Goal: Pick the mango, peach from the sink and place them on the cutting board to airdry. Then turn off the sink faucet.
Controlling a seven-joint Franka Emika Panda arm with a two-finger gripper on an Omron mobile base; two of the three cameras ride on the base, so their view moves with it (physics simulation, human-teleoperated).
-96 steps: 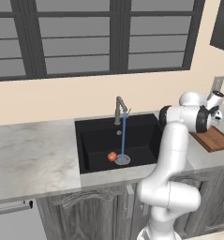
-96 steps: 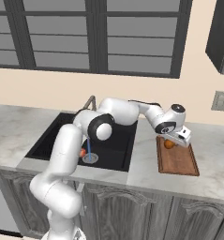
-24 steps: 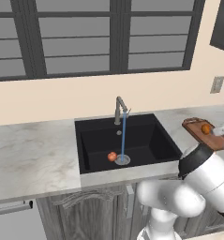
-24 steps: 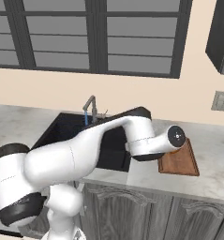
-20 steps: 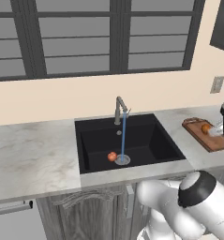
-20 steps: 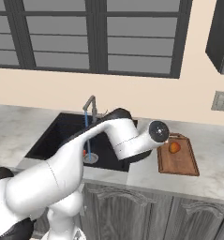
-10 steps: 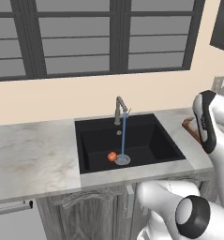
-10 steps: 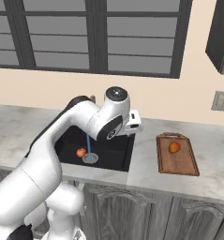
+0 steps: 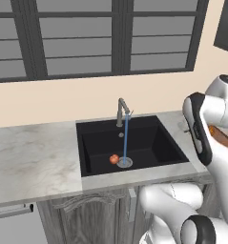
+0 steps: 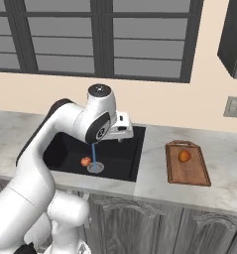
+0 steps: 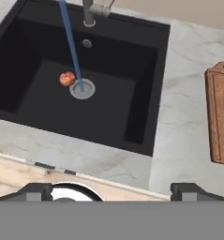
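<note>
Arm swung back over sink (image 10: 122,158), jaws spread empty, peach (image 11: 66,78) beside drain, mango (image 10: 184,156) on cutting board (image 10: 189,171)

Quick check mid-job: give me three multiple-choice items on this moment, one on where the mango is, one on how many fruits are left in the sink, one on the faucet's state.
1. Where is the mango?
A. in the sink
B. on the cutting board
C. in the hand

2. How many fruits lie in the sink?
A. none
B. one
C. two

3. The sink faucet is:
A. running
B. off
C. removed

Answers:
1 B: the orange fruit rests on the cutting board.
2 B: the peach alone sits beside the drain.
3 A: a blue stream falls from the spout to the drain.
</note>
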